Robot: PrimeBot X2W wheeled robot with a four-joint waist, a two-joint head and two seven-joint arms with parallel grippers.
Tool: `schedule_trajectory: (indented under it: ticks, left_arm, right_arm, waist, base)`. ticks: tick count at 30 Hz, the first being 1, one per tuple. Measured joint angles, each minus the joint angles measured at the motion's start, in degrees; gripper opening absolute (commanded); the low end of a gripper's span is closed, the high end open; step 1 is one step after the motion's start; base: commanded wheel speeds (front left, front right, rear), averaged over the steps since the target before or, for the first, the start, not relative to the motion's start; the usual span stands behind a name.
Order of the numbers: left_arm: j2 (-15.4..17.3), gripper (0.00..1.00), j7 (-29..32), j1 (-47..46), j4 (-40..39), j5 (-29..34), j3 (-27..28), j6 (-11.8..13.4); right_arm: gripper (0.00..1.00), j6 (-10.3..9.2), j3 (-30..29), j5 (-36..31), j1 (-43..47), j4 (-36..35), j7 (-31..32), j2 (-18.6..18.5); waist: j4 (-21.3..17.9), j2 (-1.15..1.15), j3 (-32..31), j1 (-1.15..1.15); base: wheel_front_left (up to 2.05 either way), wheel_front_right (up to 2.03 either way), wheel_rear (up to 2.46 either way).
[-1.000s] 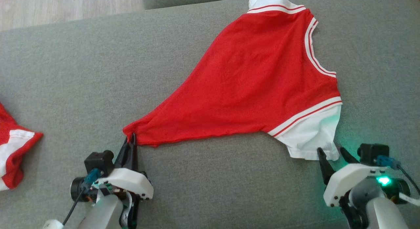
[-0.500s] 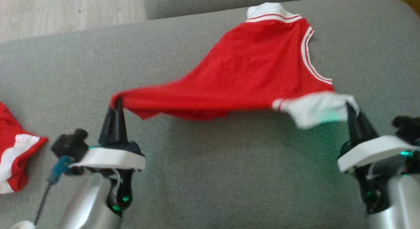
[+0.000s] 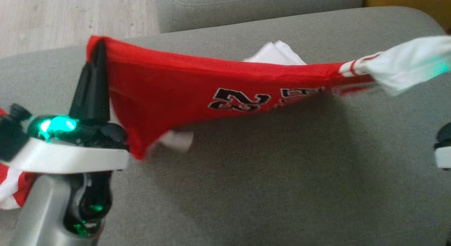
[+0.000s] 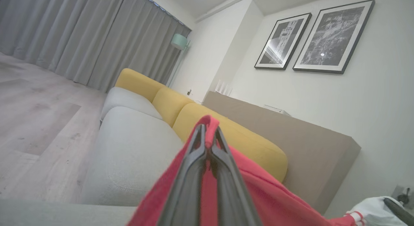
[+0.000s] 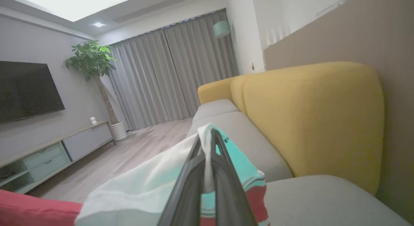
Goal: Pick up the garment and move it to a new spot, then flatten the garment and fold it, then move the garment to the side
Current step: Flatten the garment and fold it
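I have the jersey (image 3: 165,84) lifted above the sofa seat (image 3: 267,189), stretched between both arms. My left gripper (image 3: 98,50) is clamped on a red corner and my right gripper (image 5: 207,138) on the white sleeve. The pickup looks done to me; setting it down elsewhere, flattening, folding and moving it aside are all left

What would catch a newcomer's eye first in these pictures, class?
A red garment hangs stretched in the air above the grey sofa, with black lettering showing. The left gripper pinches its red corner at the left, and the right gripper pinches its white sleeve at the right.
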Motion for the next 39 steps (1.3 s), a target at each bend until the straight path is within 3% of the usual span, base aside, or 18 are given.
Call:
schedule_trajectory:
  ticks: [3,6,13,14,17,25,33,39]
  left_arm:
    - [0.7,0.0,3.59,-0.03,-4.14,-2.1,0.64,1.87]
    - [1.9,0.0,6.1,-0.64,-4.23,-2.18,0.92,3.08]
    - [1.67,0.0,7.14,-14.05,8.55,-0.71,1.99,4.08]
    - [1.67,0.0,7.14,-14.05,8.55,-0.71,1.99,4.08]
    - [1.52,0.0,4.92,-24.29,15.28,1.91,2.49,3.97]
    - [0.62,0.0,-7.92,-46.51,31.14,11.37,2.42,0.43]
    - [1.89,0.0,-13.69,-48.94,34.07,15.9,-0.23,-3.64]
    - [1.12,0.0,-14.79,-37.34,39.6,15.83,-2.68,-4.2]
  right_arm:
    - [0.0,0.0,0.09,-0.94,-2.13,-4.08,2.98,0.0]
    - [0.0,0.0,1.8,-1.07,-8.12,-3.52,6.0,-0.01]
    - [0.0,-0.01,4.27,-2.22,-28.76,17.27,7.73,-3.77]
    - [0.0,-0.01,4.27,-2.22,-28.76,17.27,7.73,-3.77]
    - [0.0,-0.01,7.46,-3.31,-40.28,26.71,3.03,-5.47]
    - [0.0,0.0,14.69,-8.34,-68.37,46.09,-21.65,-9.28]
    - [0.0,0.0,18.14,-7.5,-69.13,52.21,-25.41,-12.1]
    - [0.0,0.0,19.12,-4.01,-53.23,53.93,-19.62,-11.83]
  waist:
    - [0.14,0.0,0.97,0.0]
    - [0.18,0.0,2.74,0.0]
    - [0.62,0.0,9.99,0.02]
    - [0.62,0.0,9.99,0.02]
    - [0.87,0.0,13.92,0.03]
    - [1.11,-0.01,20.98,0.04]
    - [1.14,0.0,20.06,0.0]
    - [0.85,-0.01,18.63,0.02]
  base:
    - [0.0,0.0,0.0]
    - [0.0,0.0,0.0]
    - [0.0,0.0,0.0]
    - [0.0,0.0,0.0]
    - [0.0,0.0,0.0]
    - [0.0,0.0,0.0]
    - [0.0,0.0,0.0]
    - [0.0,0.0,0.0]
